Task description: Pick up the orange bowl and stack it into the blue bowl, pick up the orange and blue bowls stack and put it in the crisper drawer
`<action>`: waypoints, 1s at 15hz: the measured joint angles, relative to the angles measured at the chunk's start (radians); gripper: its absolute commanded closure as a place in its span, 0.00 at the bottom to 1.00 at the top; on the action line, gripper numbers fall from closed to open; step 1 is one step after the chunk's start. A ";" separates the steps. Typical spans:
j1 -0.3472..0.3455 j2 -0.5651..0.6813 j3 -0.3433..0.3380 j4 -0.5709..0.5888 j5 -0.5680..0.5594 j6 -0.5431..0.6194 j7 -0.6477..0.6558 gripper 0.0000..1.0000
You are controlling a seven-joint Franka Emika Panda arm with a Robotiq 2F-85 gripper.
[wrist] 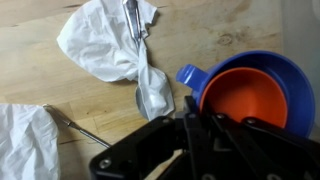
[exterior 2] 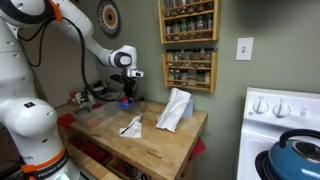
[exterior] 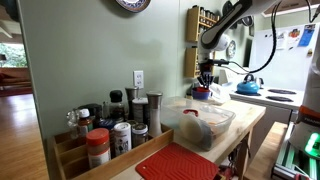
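Note:
The orange bowl [wrist: 250, 95] sits nested inside the blue bowl [wrist: 295, 75], which has a small handle at its left. My gripper [wrist: 203, 118] is at the stack's near left rim. Its fingers are close together, with the rim between them, so it looks shut on the stack. In both exterior views the gripper [exterior: 205, 75] [exterior 2: 126, 85] hangs over the bowls [exterior: 203, 92] [exterior 2: 125, 100] at the far end of the wooden table. The crisper drawer [exterior: 222, 117] is a clear tub standing nearer on the table, with something red inside.
Crumpled white cloths [wrist: 100, 40] [wrist: 25, 140] and a spoon [wrist: 150, 95] lie beside the bowls. A white bag [exterior 2: 175, 108] stands at the table's back edge. Spice bottles [exterior: 110, 125] and a red ribbed mat [exterior: 178, 163] are at the near end. A blue kettle [exterior 2: 295, 155] sits on the stove.

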 measured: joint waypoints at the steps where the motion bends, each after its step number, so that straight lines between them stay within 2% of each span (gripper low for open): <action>1: 0.001 -0.042 0.004 -0.001 0.004 -0.023 -0.021 0.98; 4: 0.018 -0.135 0.027 -0.002 0.048 -0.072 -0.093 0.98; 7: 0.064 -0.176 0.072 0.004 0.100 -0.104 -0.140 0.98; 11: 0.130 -0.146 0.146 0.026 0.130 -0.108 -0.135 0.98; 15: 0.156 -0.051 0.194 0.074 0.130 -0.086 -0.086 0.98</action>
